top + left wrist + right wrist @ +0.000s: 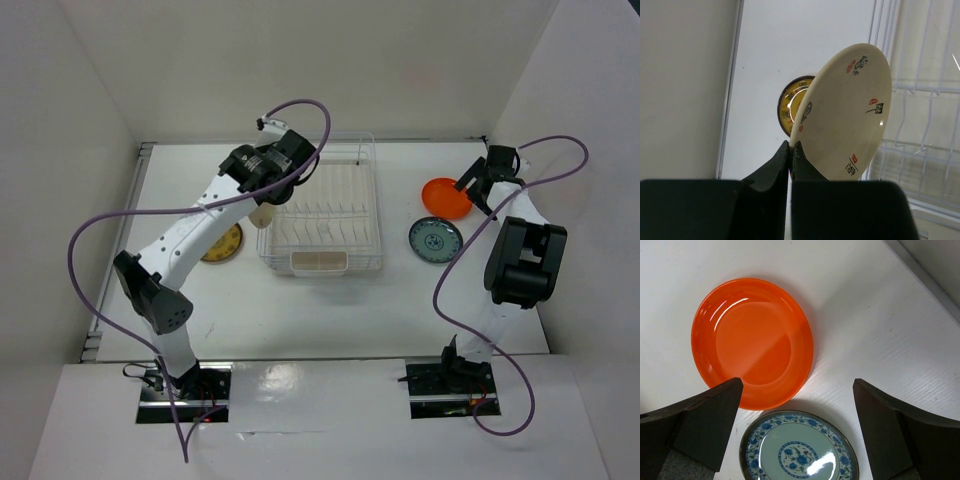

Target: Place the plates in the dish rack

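Black fingers [765, 175] of the left gripper [791, 146] fill the bottom of the left wrist view, pressed together on the lower rim of the beige plate [850, 115]. The plate is pinched there and held tilted on edge, clear of the counter [765, 60]. Small red and dark marks on its face can be read only in this view; from above it is seen merely as a pale sliver at the left edge of the dish rack [378, 200]. White wires of the rack are seen at the right of the left wrist frame, just beside the held plate. Behind the plate, the yellow plate [790, 107] is partly hidden; in the top view it lies flat on the counter left of the rack, under the left arm.

In the right wrist view the fingers of the right gripper [796, 390] are spread wide, nothing between them, above the orange plate [752, 342] and the blue-patterned plate [800, 450]. Both plates lie flat and almost touching, well apart from the rack at the right of the top view. The blue flower pattern is made out clearly only from the wrist.
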{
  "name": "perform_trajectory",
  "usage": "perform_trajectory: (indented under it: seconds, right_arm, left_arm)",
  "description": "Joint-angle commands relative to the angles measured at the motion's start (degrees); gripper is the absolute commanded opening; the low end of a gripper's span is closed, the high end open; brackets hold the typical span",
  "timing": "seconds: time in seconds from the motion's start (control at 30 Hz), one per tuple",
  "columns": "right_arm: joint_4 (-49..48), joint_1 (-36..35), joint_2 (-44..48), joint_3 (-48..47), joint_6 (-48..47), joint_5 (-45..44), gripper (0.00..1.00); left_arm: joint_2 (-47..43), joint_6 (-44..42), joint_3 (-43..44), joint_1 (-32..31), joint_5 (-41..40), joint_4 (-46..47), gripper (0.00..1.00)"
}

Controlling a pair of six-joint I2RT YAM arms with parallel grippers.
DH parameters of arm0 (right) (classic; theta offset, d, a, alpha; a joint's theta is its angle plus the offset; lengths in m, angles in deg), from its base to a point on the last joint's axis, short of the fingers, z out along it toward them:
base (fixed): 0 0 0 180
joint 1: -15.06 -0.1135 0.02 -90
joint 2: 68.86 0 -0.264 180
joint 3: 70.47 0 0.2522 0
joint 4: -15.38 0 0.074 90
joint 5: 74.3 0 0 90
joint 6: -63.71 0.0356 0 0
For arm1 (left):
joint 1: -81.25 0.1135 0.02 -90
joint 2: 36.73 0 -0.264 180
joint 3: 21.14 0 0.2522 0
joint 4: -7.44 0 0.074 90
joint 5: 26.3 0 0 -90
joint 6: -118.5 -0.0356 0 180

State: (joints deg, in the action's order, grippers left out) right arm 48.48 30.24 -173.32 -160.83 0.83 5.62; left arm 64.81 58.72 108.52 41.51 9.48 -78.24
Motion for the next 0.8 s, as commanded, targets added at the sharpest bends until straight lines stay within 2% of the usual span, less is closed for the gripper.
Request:
perform_trajectory:
  seconds: [0.0, 0.3, 0.77]
  right_arm:
    - [-0.26, 0.38, -0.3, -2.24, -0.48, -2.04, 1.0]
    - [-0.18, 1.43, -0.83, -2.77, -0.48, -0.9, 1.0]
    - [-0.17, 1.43, -0.83, -2.77, -0.48, 0.95, 1.0]
  left_arm:
    - [2.43, 1.42, -0.32, -0.16, -2.39, 0.11, 0.0]
    - [5.51, 1.34, -0.85, -1.21, -0.98, 2.4, 0.0]
    - [12.28, 5.38, 0.29, -1.21, -1.51, -0.15, 0.0]
